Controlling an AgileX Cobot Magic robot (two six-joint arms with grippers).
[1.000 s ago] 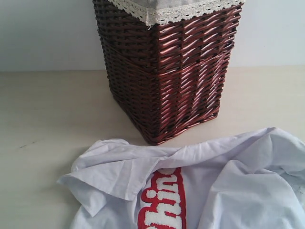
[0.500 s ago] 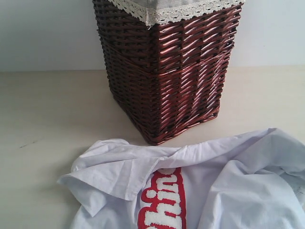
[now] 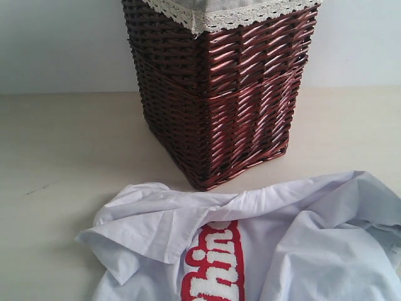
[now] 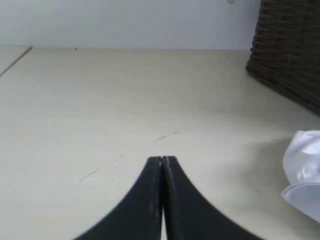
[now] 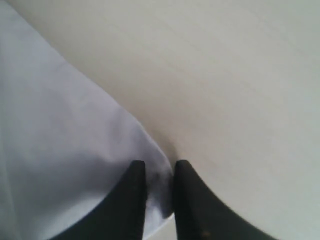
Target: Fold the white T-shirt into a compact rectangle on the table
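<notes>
1. Landmark. The tall dark brown wicker basket (image 3: 219,94) stands upright on the pale beige wood-look table (image 3: 69,144). A lace-edged cloth liner (image 3: 219,15) folds over its rim.

2. Task item. The white T-shirt (image 3: 301,251), a crumpled cotton garment, lies on the table in front of the basket, near its front corner but apart from it. The cloth is bunched and unfolded, with one flap turned over on the side facing the basket. A red band with fuzzy white lettering (image 3: 216,263) shows on the part farthest from the basket.

3. Left arm. The left gripper (image 4: 162,160) is held low over bare table, aimed almost level along the surface. Its two black fingers are pressed together tip to tip, with nothing between them. Small dark scuff marks (image 4: 165,136) lie on the table just ahead of the tips. The basket's lower wall (image 4: 290,45) and one fold of the T-shirt (image 4: 305,170) lie off to one side of the gripper, the fold being the nearer of the two.

4. Right arm. The right gripper (image 5: 159,167) points steeply down at the table (image 5: 240,75), at the outer edge of the T-shirt (image 5: 60,150). Its fingers stand at a narrow gap, and the hem of the cloth lies in that gap: the edge is not yet pinched. One finger lies over the cloth and the other over bare table.
</notes>
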